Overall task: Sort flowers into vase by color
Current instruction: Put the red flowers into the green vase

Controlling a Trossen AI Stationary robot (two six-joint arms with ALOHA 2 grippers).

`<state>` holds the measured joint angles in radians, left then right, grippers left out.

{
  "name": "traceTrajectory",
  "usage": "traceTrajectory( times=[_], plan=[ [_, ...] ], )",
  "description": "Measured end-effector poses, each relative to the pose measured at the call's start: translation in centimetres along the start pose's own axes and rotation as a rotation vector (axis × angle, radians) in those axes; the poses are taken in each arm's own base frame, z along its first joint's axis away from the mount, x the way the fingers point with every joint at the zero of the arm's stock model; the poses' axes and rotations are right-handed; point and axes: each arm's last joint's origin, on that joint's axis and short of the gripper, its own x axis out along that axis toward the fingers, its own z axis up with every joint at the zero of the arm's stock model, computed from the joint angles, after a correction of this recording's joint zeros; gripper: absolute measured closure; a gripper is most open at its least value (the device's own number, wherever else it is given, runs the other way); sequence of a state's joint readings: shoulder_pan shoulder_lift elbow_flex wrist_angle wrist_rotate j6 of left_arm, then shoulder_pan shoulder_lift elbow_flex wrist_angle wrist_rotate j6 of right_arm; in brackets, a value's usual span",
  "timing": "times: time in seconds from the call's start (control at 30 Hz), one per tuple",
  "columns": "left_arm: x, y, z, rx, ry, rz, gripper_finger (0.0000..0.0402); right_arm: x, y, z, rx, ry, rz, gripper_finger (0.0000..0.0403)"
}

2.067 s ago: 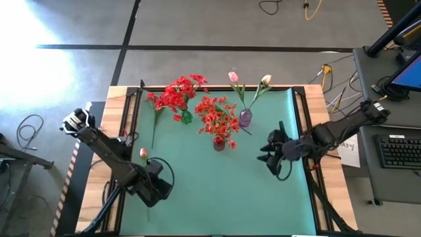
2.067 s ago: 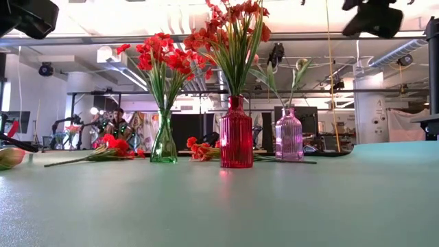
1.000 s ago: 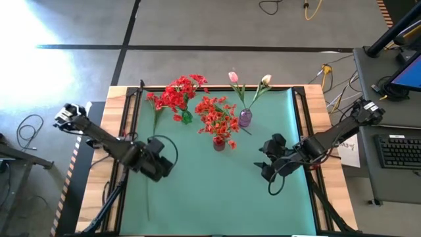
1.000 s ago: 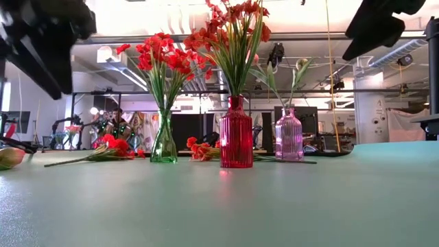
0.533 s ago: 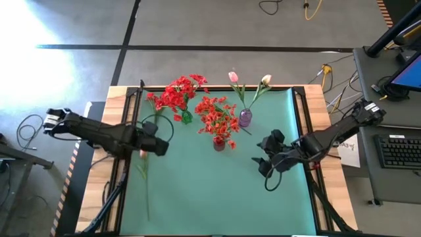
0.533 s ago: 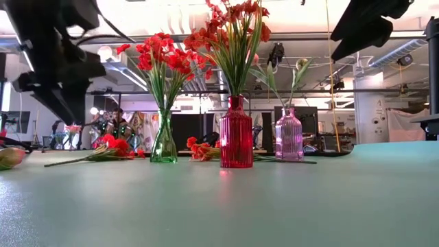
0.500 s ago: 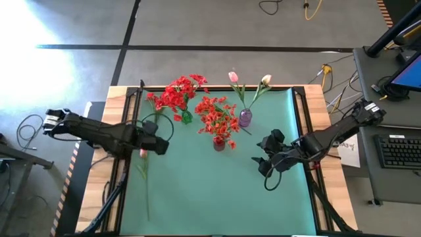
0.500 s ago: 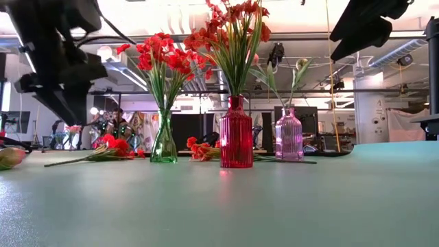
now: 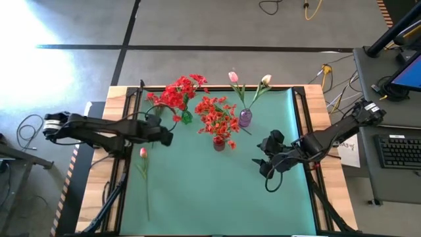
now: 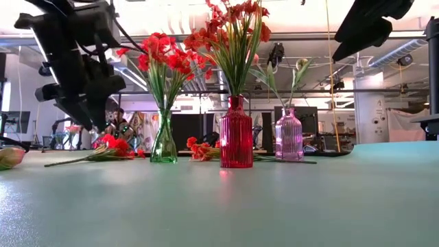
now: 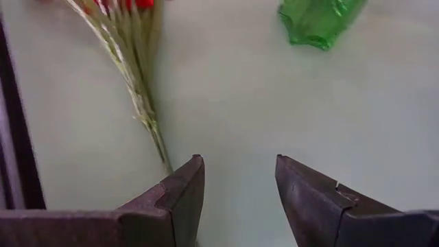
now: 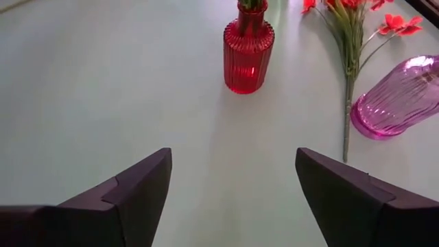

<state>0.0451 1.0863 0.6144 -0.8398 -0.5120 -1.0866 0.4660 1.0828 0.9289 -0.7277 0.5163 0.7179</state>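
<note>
The green tabletop (image 9: 197, 191) carries three vases: red vase (image 9: 219, 143), green vase (image 9: 187, 118) and purple vase (image 9: 245, 118), all holding flowers. A pink tulip (image 9: 143, 153) lies near the left edge. The left end effector (image 9: 164, 135) hovers beside a loose red flower (image 10: 110, 147), fingers parted, empty. The right end effector (image 9: 262, 161) gapes wide, empty.

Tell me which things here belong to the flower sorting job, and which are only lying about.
Part of the job:
- green vase with red flowers
- red vase with orange-red flowers
- purple vase with two tulips
- loose pink tulip on the mat
- loose red flower beside the green vase
- left gripper, right gripper

Only lying about:
- keyboard
- cables on the floor
</note>
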Motion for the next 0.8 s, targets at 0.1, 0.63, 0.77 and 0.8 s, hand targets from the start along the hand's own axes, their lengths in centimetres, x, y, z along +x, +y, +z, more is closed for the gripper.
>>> traceTrajectory(
  times=[0.1, 0.63, 0.77, 0.8],
  plan=[
    [0.6, 0.0, -0.2, 0.003, 0.004, 0.033, 0.0235, 0.0, 0.0, 0.0, -0.019, 0.000, 0.000, 0.0097],
    [3.2, 1.9, -2.5, 0.049, -0.079, 0.181, 0.0235, 0.0, 0.0, 0.0, -0.030, -0.001, 0.000, 0.0101],
    [3.3, 1.9, -2.5, 0.104, -0.099, 0.186, 0.0235, 0.0, 0.0, 0.0, -0.030, -0.001, 0.000, 0.0103],
    [3.3, 1.9, -2.5, 0.111, -0.107, 0.186, 0.0235, 0.0, 0.0, 0.0, -0.030, -0.001, 0.000, 0.0103]
  ],
)
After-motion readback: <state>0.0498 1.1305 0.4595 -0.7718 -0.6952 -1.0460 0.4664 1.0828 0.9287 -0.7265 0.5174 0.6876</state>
